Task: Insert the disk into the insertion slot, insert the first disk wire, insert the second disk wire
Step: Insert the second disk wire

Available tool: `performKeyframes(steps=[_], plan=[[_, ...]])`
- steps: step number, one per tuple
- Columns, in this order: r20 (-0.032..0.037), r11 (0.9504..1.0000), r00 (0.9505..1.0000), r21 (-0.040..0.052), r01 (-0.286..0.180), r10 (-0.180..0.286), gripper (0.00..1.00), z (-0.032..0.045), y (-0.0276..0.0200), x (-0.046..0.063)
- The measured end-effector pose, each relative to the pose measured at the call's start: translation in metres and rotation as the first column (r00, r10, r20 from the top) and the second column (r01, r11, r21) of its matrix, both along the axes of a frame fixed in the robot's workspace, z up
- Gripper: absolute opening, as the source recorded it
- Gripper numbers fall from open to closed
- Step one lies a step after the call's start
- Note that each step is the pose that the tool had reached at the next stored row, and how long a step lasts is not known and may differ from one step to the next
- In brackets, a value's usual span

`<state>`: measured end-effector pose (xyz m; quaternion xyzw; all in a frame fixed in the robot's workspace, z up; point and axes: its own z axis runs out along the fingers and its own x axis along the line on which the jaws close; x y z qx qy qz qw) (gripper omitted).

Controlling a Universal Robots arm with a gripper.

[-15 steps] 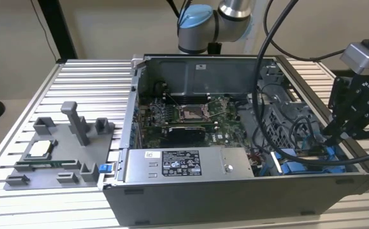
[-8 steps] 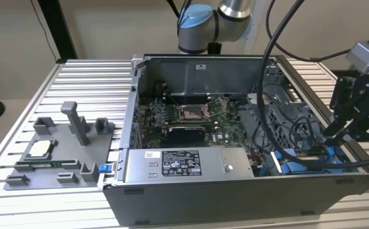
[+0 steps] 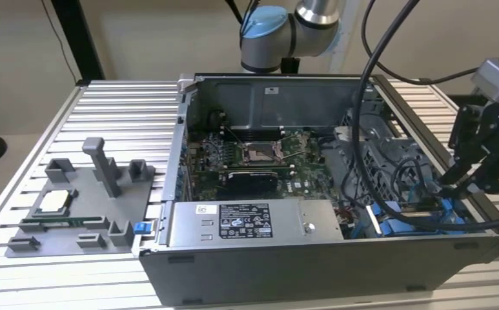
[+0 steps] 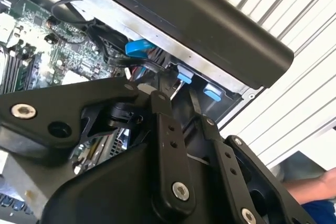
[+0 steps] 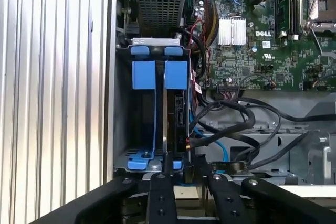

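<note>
The disk point(image 5: 177, 109) stands on edge in its bright blue frame inside the insertion slot point(image 5: 119, 103), the grey sheet-metal bay in the case's front corner at the exterior view's right point(image 3: 421, 216). An empty blue rail point(image 5: 156, 124) runs beside it. My gripper point(image 5: 191, 176) hovers just above the end of this bay, its black fingers point(image 5: 160, 195) apart and holding nothing. It shows the same way in the exterior view point(image 3: 466, 187) and the second wrist view point(image 4: 176, 97). Black and blue wires point(image 5: 231, 124) lie loose right beside the disk.
The grey labelled power-supply box point(image 3: 241, 223) lies along the case front, with the motherboard point(image 3: 258, 158) behind it. A perforated cage point(image 5: 157, 1) sits beyond the bay. A grey fixture point(image 3: 86, 206) holding parts rests on the slatted table. A blue sleeve point(image 4: 315, 203) is nearby.
</note>
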<state>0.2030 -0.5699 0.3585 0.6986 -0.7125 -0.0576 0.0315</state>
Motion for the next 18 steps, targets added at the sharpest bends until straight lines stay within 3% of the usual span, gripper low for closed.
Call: performKeyframes(steps=[10,18], plan=[[0.0086,1.0,1.0,0.0063,0.0,0.0,1.0,-0.0058,0.0,0.0021],[0.0089,0.9994,0.9999,0.035,0.005,-0.005,1.0,-0.0074,0.0,0.0028]])
